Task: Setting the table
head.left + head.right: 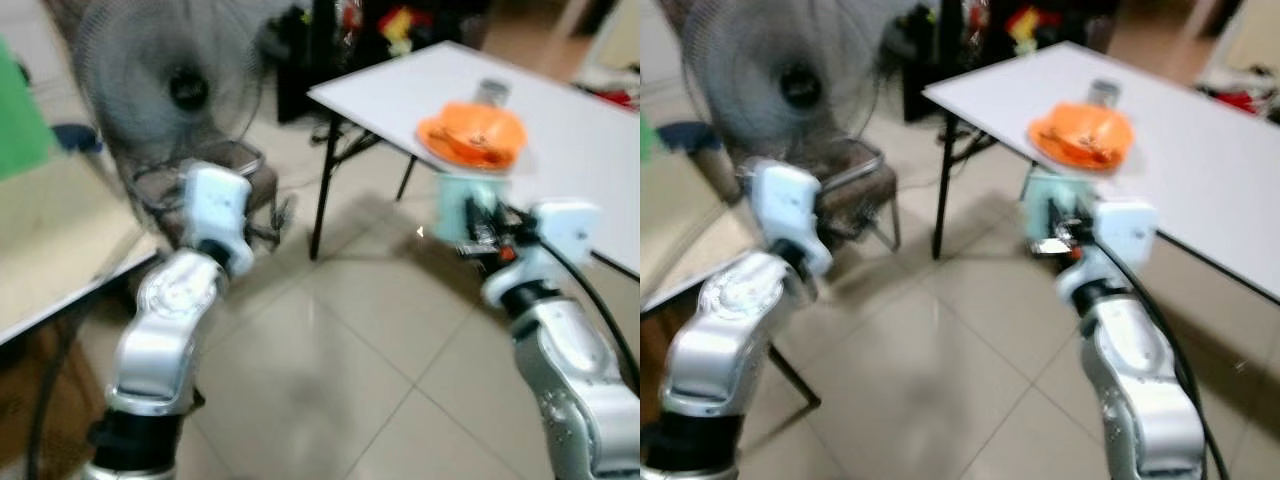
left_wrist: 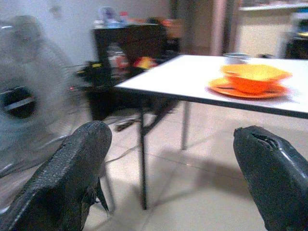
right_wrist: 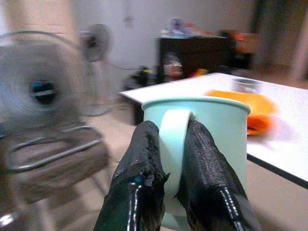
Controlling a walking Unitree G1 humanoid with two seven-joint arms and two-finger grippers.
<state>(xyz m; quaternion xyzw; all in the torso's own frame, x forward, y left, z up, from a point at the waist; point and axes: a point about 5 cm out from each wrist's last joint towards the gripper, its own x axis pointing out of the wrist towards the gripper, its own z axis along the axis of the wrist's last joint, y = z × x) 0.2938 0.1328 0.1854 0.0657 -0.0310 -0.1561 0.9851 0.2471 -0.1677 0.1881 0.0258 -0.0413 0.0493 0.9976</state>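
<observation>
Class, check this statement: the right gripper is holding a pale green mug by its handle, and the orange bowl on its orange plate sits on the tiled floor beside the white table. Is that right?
One detail is wrong. The orange bowl on its orange plate sits on the white table, not on the floor, as the left wrist view shows. The rest holds: the right gripper grips the pale green mug by its handle.

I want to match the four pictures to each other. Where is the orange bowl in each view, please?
Left eye view: orange bowl on the white table, upper right.
Right eye view: on the same table, upper middle-right.
Left wrist view: on an orange plate, upper right.
Right wrist view: blurred, behind the pale green mug, right of centre.
Shared landmark: the standing fan.
</observation>
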